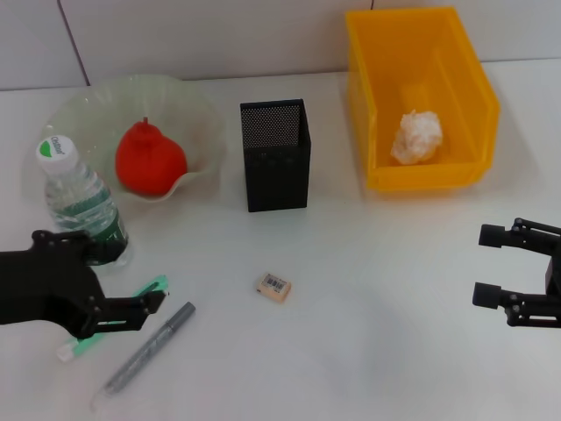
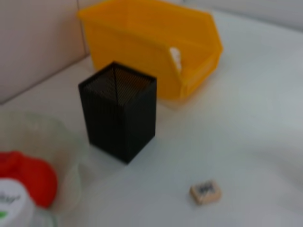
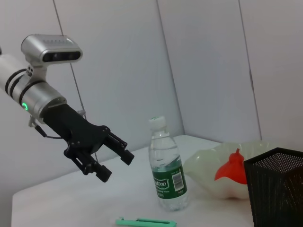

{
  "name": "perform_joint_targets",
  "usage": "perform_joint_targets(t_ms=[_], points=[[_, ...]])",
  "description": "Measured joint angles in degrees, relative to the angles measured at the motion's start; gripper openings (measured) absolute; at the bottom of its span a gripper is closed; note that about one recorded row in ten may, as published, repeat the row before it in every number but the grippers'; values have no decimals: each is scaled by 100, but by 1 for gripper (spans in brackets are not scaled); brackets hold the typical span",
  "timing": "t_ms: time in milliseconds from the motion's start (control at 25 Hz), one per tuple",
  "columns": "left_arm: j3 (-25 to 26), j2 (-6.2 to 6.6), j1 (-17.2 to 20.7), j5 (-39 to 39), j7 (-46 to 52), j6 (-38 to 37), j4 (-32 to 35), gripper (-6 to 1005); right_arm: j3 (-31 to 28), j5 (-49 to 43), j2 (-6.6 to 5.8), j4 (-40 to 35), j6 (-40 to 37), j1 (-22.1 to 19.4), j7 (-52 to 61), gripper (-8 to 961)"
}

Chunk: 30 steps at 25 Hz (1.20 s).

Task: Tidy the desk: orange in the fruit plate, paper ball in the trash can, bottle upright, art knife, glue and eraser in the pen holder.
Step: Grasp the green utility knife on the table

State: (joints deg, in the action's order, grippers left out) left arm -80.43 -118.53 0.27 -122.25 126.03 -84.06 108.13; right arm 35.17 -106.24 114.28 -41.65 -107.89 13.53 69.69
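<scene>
With orange [image 1: 150,159], paper ball [image 1: 417,136] and bottle [image 1: 81,198] settled, the left gripper [image 1: 131,279], fingers wide and empty, should next descend onto the green knife [image 1: 118,316]; the right gripper [image 1: 491,265] waits open.

We see a white table [image 1: 377,289], matte and evenly lit, with soft shadows only. Behind it a pale grey wall [image 1: 219,35] of large panels, thin dark seams between them. In the right wrist view the panels meet at a corner.

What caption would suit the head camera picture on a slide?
Orange in fruit plate, paper ball in trash can, bottle upright; eraser remains on desk.
</scene>
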Motion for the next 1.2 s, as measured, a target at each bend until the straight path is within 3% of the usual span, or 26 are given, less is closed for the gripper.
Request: perform_joint_targets(t_ms=[80,120,200,320,600,920,1200], points=[[0,0,0,0,0,0,0,797,-2,-2,-2,0,12,0,0,826],[-50,-3,-532,-1083,813,-559,138,797,-2,-2,-2,0,17,0,0,826],[-65,-5,-618,-1207,894,-629,137,798,-2,-2,-2,0,39,0,0,826],[-241,-11,-1047,-1864,1369,-1008,95,798,-1,-2,13,2,106,0,0,826],[-480,-20,-1514,-2388,1819,-1344,-37,793,-1,-2,26,70,159,0,-1,826],[-1030,-38,-2078,-3208,2084,-1272,-891,781,12,-2,30,259,183,23,-157,826],[-1156,-39,-2254,-3355,2122,-1175,-1297,771,0,-2,33,283,223,0,-170,826]])
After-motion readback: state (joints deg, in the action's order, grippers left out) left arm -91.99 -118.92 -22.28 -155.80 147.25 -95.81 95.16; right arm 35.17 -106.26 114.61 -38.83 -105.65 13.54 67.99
